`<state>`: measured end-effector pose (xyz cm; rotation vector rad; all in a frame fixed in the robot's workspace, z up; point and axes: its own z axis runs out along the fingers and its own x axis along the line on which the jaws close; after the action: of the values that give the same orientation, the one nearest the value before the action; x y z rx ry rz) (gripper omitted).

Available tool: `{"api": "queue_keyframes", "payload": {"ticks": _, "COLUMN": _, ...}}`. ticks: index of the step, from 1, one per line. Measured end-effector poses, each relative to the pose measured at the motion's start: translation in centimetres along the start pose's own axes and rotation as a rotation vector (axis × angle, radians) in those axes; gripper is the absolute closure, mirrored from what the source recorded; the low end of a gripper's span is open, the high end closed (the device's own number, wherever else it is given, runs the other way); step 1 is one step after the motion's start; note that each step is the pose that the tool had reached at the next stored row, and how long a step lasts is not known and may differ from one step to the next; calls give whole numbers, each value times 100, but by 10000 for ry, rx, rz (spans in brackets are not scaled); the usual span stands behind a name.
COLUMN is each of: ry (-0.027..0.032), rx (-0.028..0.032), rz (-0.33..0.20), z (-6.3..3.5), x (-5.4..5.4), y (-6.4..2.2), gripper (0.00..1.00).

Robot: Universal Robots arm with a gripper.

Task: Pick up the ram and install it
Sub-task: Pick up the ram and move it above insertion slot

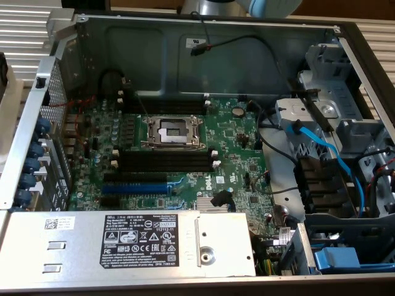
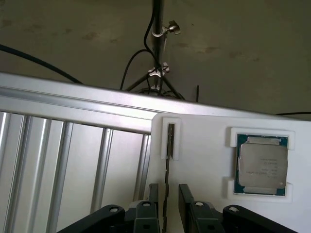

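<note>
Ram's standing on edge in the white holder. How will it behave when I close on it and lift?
Probably stiff: the ram reads as a thin, straight board seen edge-on. Likely light, but it stands on its narrow edge, braced at one end by a slot in the white holder, so an off-centre squeeze may tip it. The open gripper straddles its flat faces.

Open computer case [image 1: 154,37] was recorded with green motherboard [image 1: 234,160] inside | CPU socket [image 1: 173,131] was seen mid-board | labelled power supply [image 1: 148,243] was noted beside it | processor [image 2: 262,165] was seated in white tray [image 2: 204,155]
</note>
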<state>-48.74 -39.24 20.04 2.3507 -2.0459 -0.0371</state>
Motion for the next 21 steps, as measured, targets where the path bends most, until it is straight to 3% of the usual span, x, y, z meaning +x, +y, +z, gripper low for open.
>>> {"api": "queue_keyframes", "payload": {"ticks": 3, "ry": 0, "rx": 0, "rz": 0, "z": 0, "x": 0, "y": 0, "gripper": 72}}
{"api": "queue_keyframes", "payload": {"ticks": 4, "ry": 0, "rx": 0, "rz": 0, "z": 0, "x": 0, "y": 0, "gripper": 79}}
{"api": "queue_keyframes", "payload": {"ticks": 15, "ry": 0, "rx": 0, "rz": 0, "z": 0, "x": 0, "y": 0, "gripper": 79}}
{"api": "queue_keyframes", "payload": {"ticks": 17, "ry": 0, "rx": 0, "rz": 0, "z": 0, "x": 0, "y": 0, "gripper": 87}}
{"api": "queue_keyframes", "payload": {"ticks": 21, "ry": 0, "rx": 0, "rz": 0, "z": 0, "x": 0, "y": 0, "gripper": 88}}
